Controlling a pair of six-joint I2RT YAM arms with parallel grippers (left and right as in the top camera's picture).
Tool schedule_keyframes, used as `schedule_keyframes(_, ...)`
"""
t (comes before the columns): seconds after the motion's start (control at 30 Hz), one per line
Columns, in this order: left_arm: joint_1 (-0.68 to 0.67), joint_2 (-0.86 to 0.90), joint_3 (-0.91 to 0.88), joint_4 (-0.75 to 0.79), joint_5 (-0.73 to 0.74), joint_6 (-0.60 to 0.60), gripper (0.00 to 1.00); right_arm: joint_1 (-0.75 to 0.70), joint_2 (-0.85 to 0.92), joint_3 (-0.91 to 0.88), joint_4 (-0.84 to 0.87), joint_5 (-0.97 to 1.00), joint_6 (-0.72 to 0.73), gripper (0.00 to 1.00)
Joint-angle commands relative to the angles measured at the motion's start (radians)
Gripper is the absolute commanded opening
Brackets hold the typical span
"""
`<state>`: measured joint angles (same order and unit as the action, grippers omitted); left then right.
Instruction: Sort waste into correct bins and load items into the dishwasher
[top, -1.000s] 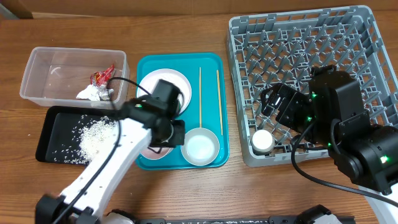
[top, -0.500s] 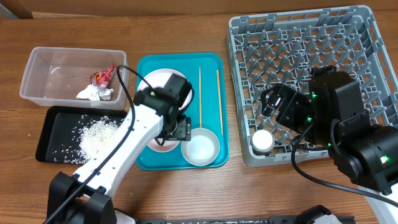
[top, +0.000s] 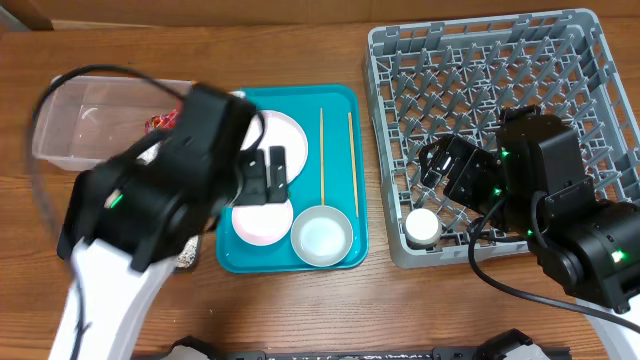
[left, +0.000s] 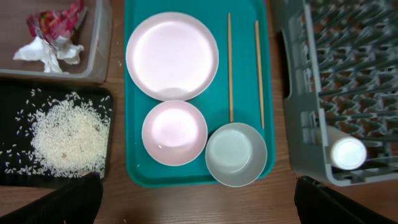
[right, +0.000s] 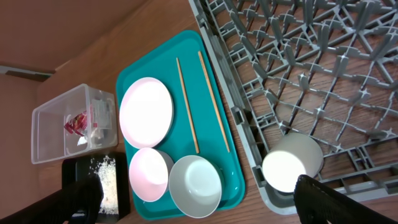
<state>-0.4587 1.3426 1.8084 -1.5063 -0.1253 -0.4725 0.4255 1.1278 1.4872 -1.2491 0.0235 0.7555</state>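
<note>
Nearest, the left pincer (left: 199, 204) hangs above the near edge of the teal tray (left: 242, 74), its fingers wide apart and holding nothing. From that height its camera takes in everything on the tray, probably to choose the next dish.

Along the tray's near edge sit the bowl (left: 236, 154), open side up, and the small pink bowl to its left, the two just touching. Beyond them, the large plate (left: 172, 56) fills the tray's far left part. The two chopsticks (left: 229, 68) lie side by side along its right part, pointing away. All of these are not yet loaded.

Left of the tray, on the counter (left: 155, 202), the black tray (left: 15, 106) holds the rice (left: 65, 140). Farther back, the clear tub (left: 99, 37) holds the red wrapper (left: 56, 22) and the tissue (left: 46, 55). Wet and dry waste are kept apart, so the sorting looks finished.

Right of the tray stands the grey rack (left: 348, 74), with the cup (left: 347, 153) lodged in its near corner. The right pincer (right: 205, 202) hovers over the rack, its fingers also apart and empty, apparently waiting.
</note>
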Motion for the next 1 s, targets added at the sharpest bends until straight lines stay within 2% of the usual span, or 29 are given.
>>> schedule_keyframes(0.0, -0.006, -0.034, 0.013, -0.029, -0.061, 0.010, 1.00, 0.000, -0.005, 0.005, 0.004, 0.000, -0.003, 1.00)
schedule_keyframes(0.13, -0.005, -0.047, 0.011, -0.011, -0.145, 0.008, 1.00, 0.000, -0.005, 0.005, 0.004, 0.000, -0.003, 1.00)
schedule_keyframes(0.3, 0.002, -0.088, -0.041, 0.156, -0.260, 0.063, 1.00, 0.000, -0.005, 0.005, 0.004, 0.000, -0.003, 1.00)
schedule_keyframes(0.37, 0.052, -0.180, -0.168, 0.394, -0.213, 0.204, 1.00, 0.000, -0.005, 0.005, 0.004, 0.000, -0.003, 1.00)
schedule_keyframes(0.53, 0.182, -0.343, -0.472, 0.766, -0.033, 0.385, 1.00, 0.000, -0.005, 0.006, 0.004, 0.000, -0.003, 1.00)
schedule_keyframes(0.57, 0.229, -0.421, -0.603, 0.887, 0.005, 0.391, 1.00, 0.000, -0.005, 0.006, 0.004, 0.000, -0.003, 1.00)
schedule_keyframes(0.77, 0.349, -0.721, -1.016, 1.230, 0.011, 0.402, 1.00, 0.000, -0.005, 0.006, 0.004, 0.000, -0.003, 1.00)
schedule_keyframes(0.87, 0.409, -0.896, -1.191, 1.335, 0.011, 0.402, 1.00, 0.000, -0.005, 0.006, 0.004, 0.000, -0.003, 1.00)
schedule_keyframes(0.97, 0.466, -1.069, -1.326, 1.357, 0.011, 0.402, 1.00, 0.000, -0.005, 0.006, 0.004, 0.000, -0.003, 1.00)
